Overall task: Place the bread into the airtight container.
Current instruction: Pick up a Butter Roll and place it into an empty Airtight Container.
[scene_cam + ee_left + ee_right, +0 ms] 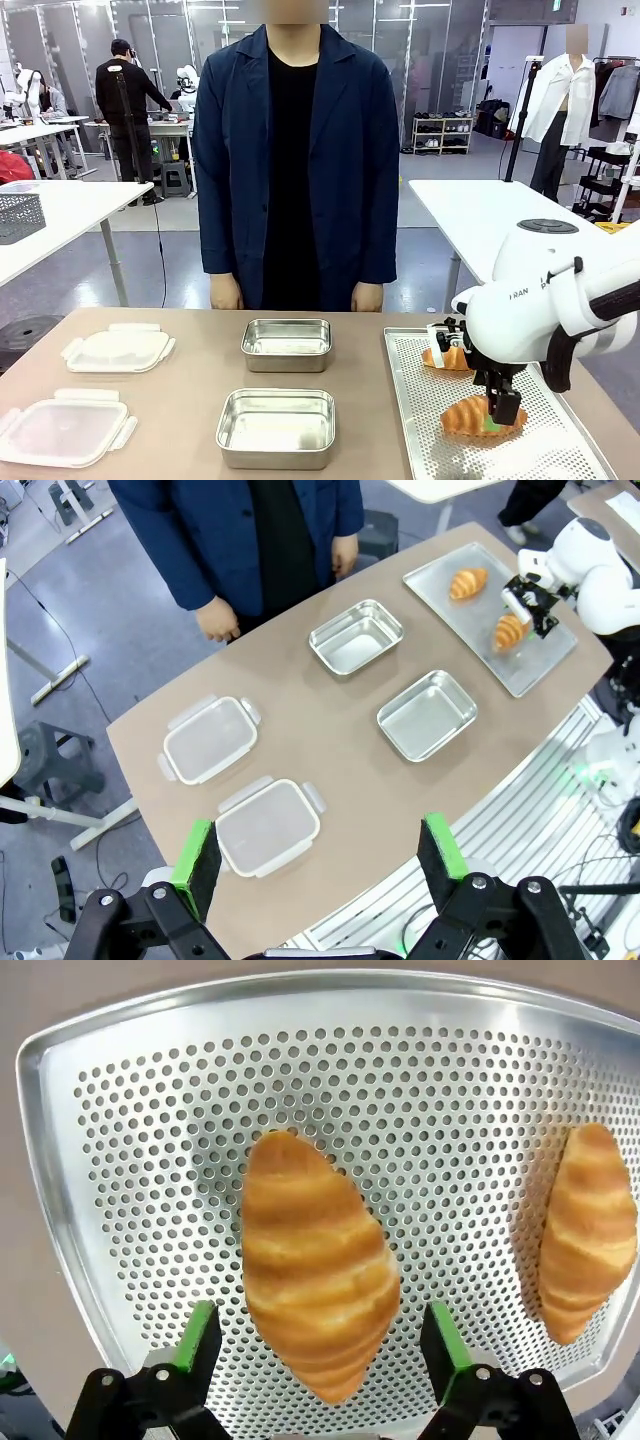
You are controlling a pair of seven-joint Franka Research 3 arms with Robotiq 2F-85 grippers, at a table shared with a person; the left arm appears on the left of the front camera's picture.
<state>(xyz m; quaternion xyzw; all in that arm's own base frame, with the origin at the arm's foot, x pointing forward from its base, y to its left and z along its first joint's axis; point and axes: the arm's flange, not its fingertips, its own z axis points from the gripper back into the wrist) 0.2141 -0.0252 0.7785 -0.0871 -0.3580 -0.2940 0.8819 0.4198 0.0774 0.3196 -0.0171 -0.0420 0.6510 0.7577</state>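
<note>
Front view, bread: the near croissant (pixel 470 420) lies on the perforated tray (pixel 420 430) at the desk's (pixel 190 395) right end. The far croissant (pixel 447 359) lies beyond it on the same tray.
Front view, right arm: the right end effector (pixel 503 408) is down at the near croissant, directly above it.
Front view, containers: the near steel container (pixel 276 428) and the far steel container (pixel 287 345) are both empty, just left of the tray. The two lids (pixel 117 349) lie off, well apart at the left. The person's hands hang at the far edge.
Left wrist view, left arm: the left end effector (pixel 317 850) is spread and empty, high over the desk's lid side and far from the tray. The right arm is much the nearer.
Right wrist view, grip: the fingers are spread, one on each side of the croissant's nearer end, with a gap showing on both sides.
Right wrist view, axis: the croissant's long axis runs away from the fingers, slightly slanted, so closing would pinch its short width.
Judged next: close, lift, carry left to the near steel container.
</note>
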